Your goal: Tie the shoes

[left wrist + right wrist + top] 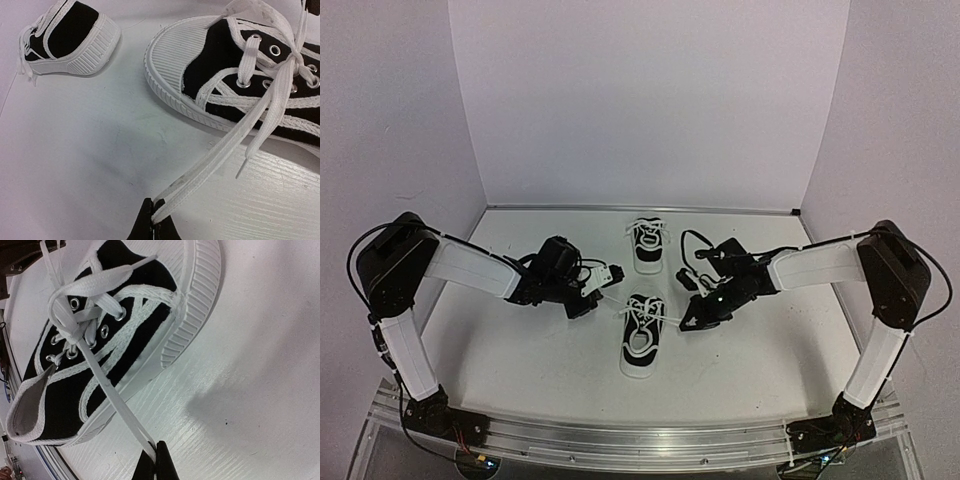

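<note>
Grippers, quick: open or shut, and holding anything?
Left gripper: shut on one lace of the near shoe.
Right gripper: shut on that shoe's other lace.

a white table (520,360) with a matte, faintly grained top carries a few small dark specks. along the table's near edge runs a ribbed aluminium rail (640,437). a thin grey strip (740,210) lines the table's far edge, below a white back panel (640,100). a pale left wall (390,120) and right wall (905,120) flank the table.
</note>
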{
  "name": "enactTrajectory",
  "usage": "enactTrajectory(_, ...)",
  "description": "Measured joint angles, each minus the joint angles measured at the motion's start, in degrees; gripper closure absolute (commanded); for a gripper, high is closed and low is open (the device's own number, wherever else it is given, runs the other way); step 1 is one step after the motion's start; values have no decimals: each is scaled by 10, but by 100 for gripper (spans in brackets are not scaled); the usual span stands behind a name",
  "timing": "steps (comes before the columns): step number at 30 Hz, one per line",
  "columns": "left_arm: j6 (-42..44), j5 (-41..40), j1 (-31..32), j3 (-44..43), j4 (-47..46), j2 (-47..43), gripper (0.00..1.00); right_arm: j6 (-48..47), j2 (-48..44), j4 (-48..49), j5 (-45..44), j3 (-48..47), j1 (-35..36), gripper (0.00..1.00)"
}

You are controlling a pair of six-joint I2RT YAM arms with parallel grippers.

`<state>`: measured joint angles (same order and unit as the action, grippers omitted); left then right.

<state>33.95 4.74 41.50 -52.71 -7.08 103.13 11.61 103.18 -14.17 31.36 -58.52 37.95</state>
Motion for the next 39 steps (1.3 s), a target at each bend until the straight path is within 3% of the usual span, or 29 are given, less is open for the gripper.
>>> enactTrajectory(7, -10, 13, 0, -1, 15, -2, 100, -8, 5, -5, 13, -7, -5, 100)
enactTrajectory(9, -12, 15, 5, -6, 35, -2, 97, -10, 17, -17, 25, -23, -5, 90)
enactTrajectory(17, -43, 36, 22, -36, 108, -17, 23, -18, 36, -56, 75, -91, -7, 41)
enactTrajectory(19, -59, 40, 22, -36, 130, -43, 8, -22, 23, -60, 84, -95, -7, 33)
enactTrajectory(21, -76, 41, 22, -40, 148, -78, 1, -23, -1, -67, 87, -96, -7, 22)
enactTrajectory(24, -124, 39, 16, -62, 163, -129, 1, -19, -52, -75, 81, -96, -7, 7)
enactTrajectory(26, -173, 37, 1, -82, 171, -159, 0, -20, -102, -76, 62, -96, -9, 2)
enactTrajectory(32, -314, -2, -73, -110, 189, -239, 0, -1, -231, -61, -17, -89, -22, 2)
enactTrajectory(39, -448, -46, -82, -56, 207, -311, 0, 47, -314, -21, -73, 2, -44, 2)
